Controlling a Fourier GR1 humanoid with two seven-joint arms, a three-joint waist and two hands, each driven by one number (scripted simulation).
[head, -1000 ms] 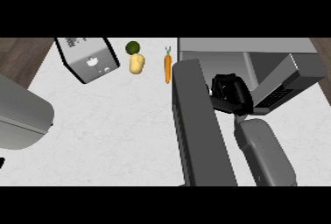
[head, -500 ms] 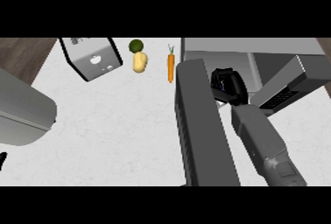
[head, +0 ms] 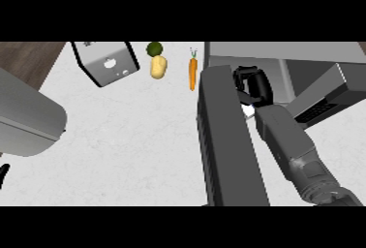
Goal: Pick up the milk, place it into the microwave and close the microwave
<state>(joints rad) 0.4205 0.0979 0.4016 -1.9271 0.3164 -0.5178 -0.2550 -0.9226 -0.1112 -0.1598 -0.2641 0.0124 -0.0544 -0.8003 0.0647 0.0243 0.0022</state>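
Placing step, I judge: the right robot hand (head: 254,85) sits inside the grey box-shaped microwave (head: 314,60) beside its open dark door (head: 229,145) (whether it grips the milk, I cannot tell); next, withdraw and swing the door shut.

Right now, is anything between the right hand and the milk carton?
No. The open microwave door stands to their left: the right hand is on its right, by the microwave, and the milk carton is right at the hand. The carrot and potato lie between door and grey metal box.
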